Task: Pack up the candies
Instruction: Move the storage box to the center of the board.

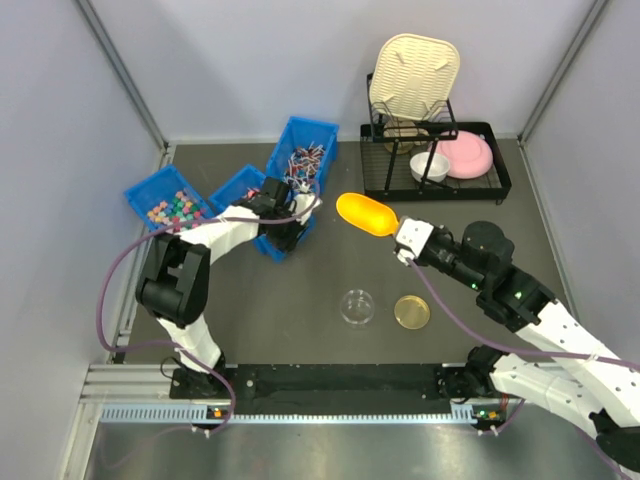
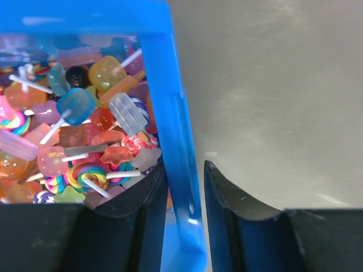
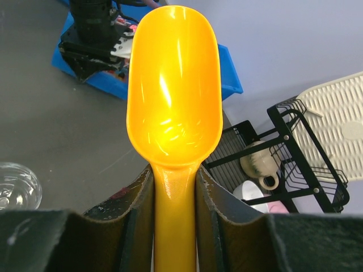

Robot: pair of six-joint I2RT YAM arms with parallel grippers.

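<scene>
- The left gripper [image 1: 286,222] reaches to the near right end of the middle blue bin [image 1: 236,184]. This bin stands between two other blue bins at the far left of the table [image 1: 300,330].
- In the left wrist view, its two fingers [image 2: 142,224] straddle the right wall of that bin [image 2: 170,141]. One finger is inside among the sweets and one is outside over the bare table. They look pressed together on the wall.
- The candies [image 2: 85,141] lie heaped in this middle bin. They are small mixed sweets in red, orange, pink and blue, many on white sticks. From above, the left arm covers most of them.
- The left-hand bin [image 1: 165,205] holds pastel cubes.
- The far bin [image 1: 302,155] holds darker stick-like sweets.
- The right gripper [image 1: 405,238] is clamped on the handle of the yellow scoop [image 1: 366,214], with a finger [image 3: 136,218] on each side of it.
- The scoop is held off the table, just right of the bins. Its bowl [image 3: 173,96] points far-left towards them, hollow side up.
- A clear glass dish [image 1: 357,307] and a gold lid [image 1: 411,312] sit side by side near the middle of the table, apart from each other.
- A black dish rack [image 1: 500,180] at the far right holds a cream tray, a pink plate and a white bowl.
</scene>
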